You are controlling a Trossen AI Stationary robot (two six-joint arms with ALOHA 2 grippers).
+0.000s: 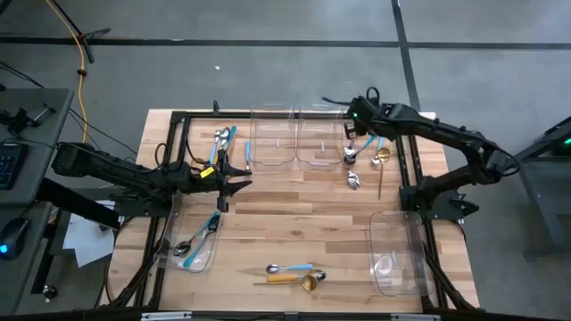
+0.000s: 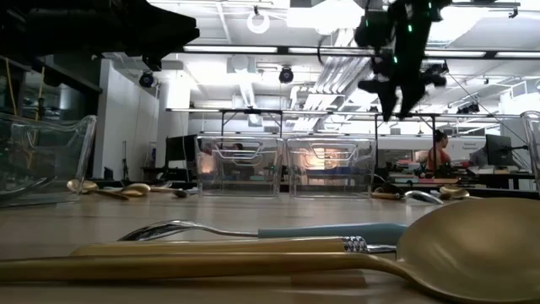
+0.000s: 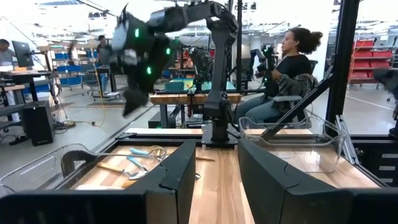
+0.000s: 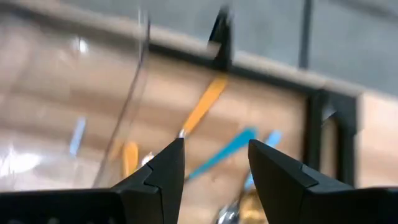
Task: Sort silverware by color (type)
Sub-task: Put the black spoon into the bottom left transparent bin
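The right gripper (image 1: 351,130) hovers with fingers spread and empty above silverware (image 1: 366,160) near the table's far right edge (image 1: 426,116), beside two clear bins (image 1: 296,138). The left gripper (image 1: 234,178) waits spread over bare wood at mid-table.

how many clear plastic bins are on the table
4: two side by side at the far edge, the left one and the right one; one at the near left holding spoons; one at the near right.
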